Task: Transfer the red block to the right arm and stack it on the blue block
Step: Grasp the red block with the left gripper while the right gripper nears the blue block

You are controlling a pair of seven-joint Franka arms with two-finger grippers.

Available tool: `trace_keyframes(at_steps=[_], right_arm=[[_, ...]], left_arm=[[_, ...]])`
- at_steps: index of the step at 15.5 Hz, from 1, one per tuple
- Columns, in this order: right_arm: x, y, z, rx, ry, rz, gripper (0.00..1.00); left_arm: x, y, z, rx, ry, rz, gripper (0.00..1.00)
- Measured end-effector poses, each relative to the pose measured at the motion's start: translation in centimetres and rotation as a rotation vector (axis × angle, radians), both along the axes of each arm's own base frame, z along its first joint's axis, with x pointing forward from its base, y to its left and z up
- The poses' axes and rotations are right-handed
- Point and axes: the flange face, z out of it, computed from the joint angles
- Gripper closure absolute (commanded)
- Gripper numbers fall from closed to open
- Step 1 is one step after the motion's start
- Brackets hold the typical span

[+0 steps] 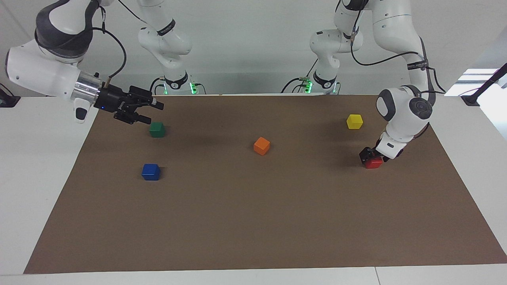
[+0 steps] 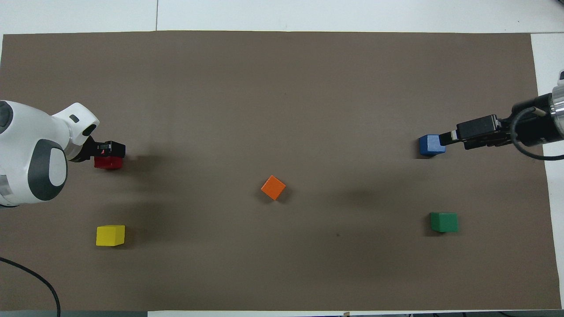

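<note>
The red block (image 1: 374, 163) (image 2: 107, 163) sits on the brown mat toward the left arm's end of the table. My left gripper (image 1: 373, 157) (image 2: 108, 151) is down at it, open, with a finger on either side of its top. The blue block (image 1: 151, 171) (image 2: 431, 145) rests on the mat toward the right arm's end. My right gripper (image 1: 153, 113) (image 2: 449, 137) hangs open in the air, turned about halfway to level and pointing toward the table's middle. It is over the mat beside the blue block, holding nothing.
A green block (image 1: 157, 129) (image 2: 443, 222) lies nearer to the robots than the blue one. An orange block (image 1: 262, 145) (image 2: 273, 187) sits mid-mat. A yellow block (image 1: 354, 121) (image 2: 110, 235) lies nearer to the robots than the red one. The brown mat (image 1: 253, 221) covers most of the table.
</note>
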Motion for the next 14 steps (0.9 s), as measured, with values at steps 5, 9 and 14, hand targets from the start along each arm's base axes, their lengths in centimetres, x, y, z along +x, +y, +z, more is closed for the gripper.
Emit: trace_keyframes(at_steps=[5, 9, 14], right_arm=[[-0.7, 0.6, -4.0, 0.349, -0.012, -0.049, 0.0], [-0.7, 1.3, -8.2, 0.608, 0.007, -0.02, 0.0], [0.6, 2.2, -14.3, 0.881, 0.007, -0.029, 0.0]], left_arm=[[-0.3, 0.3, -0.4, -0.001, 0.01, 0.005, 0.04], [-0.6, 0.3, -0.8, -0.001, 0.017, 0.007, 0.8], [-0.5, 0.1, -0.5, -0.066, 0.025, 0.101, 1.0]])
